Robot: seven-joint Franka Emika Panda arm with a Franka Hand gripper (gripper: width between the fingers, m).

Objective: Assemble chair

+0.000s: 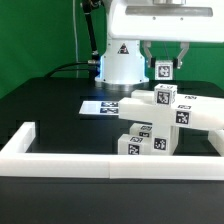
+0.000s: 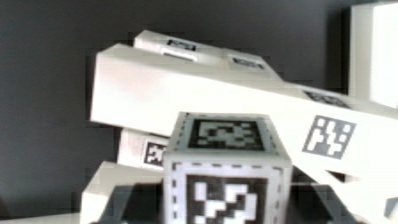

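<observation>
Pincer (image 1: pixel 166 64) clenched on a small white tagged block (image 1: pixel 165 70), held aloft above and behind the chair cluster (image 1: pixel 165 118), likely staged for lowering onto it. The cluster sits on the black desk (image 1: pixel 50 110) against the white border wall (image 1: pixel 100 158) (probably as a brace). Parts: matte, blocky plastic, square-edged slabs and bars.

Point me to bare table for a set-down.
Free: the black table on the exterior view's left, between the marker board and the white border wall. Crowded: the exterior view's right, where chair parts cluster under the gripper.
</observation>
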